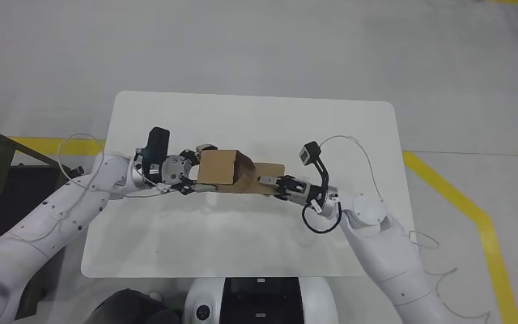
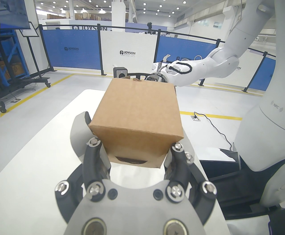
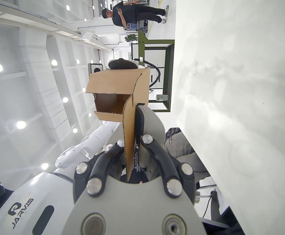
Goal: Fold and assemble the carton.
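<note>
Over the middle of the surface (image 1: 243, 243): carton (image 1: 218, 168), open end to the right. The left tool (image 2: 133, 144) clamps its closed end; the right tool (image 3: 134, 124) pinches one flap (image 3: 128, 142). Risk: arms pulling unevenly could tear that flap or slip the carton from the left tool.

Bright, diffuse overhead light washing evenly over white table (image 1: 259, 121). Grey floor (image 1: 243, 49) lying plainly darker around it in top view. Round ceiling lamps (image 3: 21, 124) blazing in my right wrist view, haloing against white ceiling. Rows of ceiling spots (image 2: 144, 4) shining far off in my left wrist view. Carton (image 2: 138, 109) catching light on top, near face sitting darker, open inside shading deep brown. Barrier rail (image 2: 189, 36) bowing toward picture edges under wide lens.
</note>
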Tool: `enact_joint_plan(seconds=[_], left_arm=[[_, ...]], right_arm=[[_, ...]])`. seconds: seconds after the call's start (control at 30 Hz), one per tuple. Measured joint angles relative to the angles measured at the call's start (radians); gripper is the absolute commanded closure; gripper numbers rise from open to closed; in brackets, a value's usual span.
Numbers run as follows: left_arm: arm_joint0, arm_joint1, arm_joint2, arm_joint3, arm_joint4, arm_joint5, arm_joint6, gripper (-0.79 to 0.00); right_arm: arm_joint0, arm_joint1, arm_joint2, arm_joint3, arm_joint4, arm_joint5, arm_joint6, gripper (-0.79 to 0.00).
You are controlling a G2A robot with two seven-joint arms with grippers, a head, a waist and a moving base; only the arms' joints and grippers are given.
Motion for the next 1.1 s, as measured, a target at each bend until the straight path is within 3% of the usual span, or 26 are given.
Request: enact_joint_plan(seconds=[0.3,0.43,0.5,0.63,0.7,0.73,0.8,0.87,0.9,1.1], left_arm=[[-0.006,0.004,0.006,0.024,-0.021,0.0,0.0,-0.169],[-0.002,0.005,-0.006,0.026,-0.05,0.0,0.0,-0.123],[0.002,0.006,-0.011,0.025,-0.054,0.0,0.0,-0.12],[0.007,0.006,-0.015,0.022,-0.043,0.0,0.0,-0.12],[0.007,0.006,-0.011,0.024,-0.018,0.0,0.0,-0.12],[0.006,0.006,-0.009,0.026,-0.009,0.0,0.0,-0.117],[0.004,0.003,-0.004,0.026,-0.002,0.0,0.0,-0.111],[0.001,0.001,0.002,0.024,0.001,0.0,0.0,-0.111],[-0.002,-0.001,0.005,0.024,0.007,0.0,0.0,-0.108],[-0.021,-0.009,0.027,0.025,0.045,0.0,0.0,-0.092]], right_arm=[[-0.028,0.007,0.031,0.005,0.065,-0.065,0.01,-0.785],[-0.049,0.008,0.04,0.018,0.123,-0.11,0.033,-0.785],[-0.062,0.009,0.05,0.033,0.158,-0.145,0.031,-0.733],[-0.068,0.01,0.058,0.056,0.182,-0.145,0.012,-0.705],[-0.059,0.01,0.049,0.053,0.163,-0.135,0.02,-0.545],[-0.054,0.01,0.044,0.05,0.149,-0.127,0.019,-0.419],[-0.043,0.009,0.033,0.041,0.118,-0.109,0.001,-0.305],[-0.035,0.009,0.023,0.033,0.094,-0.094,-0.018,-0.142],[-0.03,0.008,0.016,0.027,0.077,-0.082,-0.027,-0.015],[-0.004,0.008,-0.021,-0.007,-0.045,0.0,-0.089,0.0]])
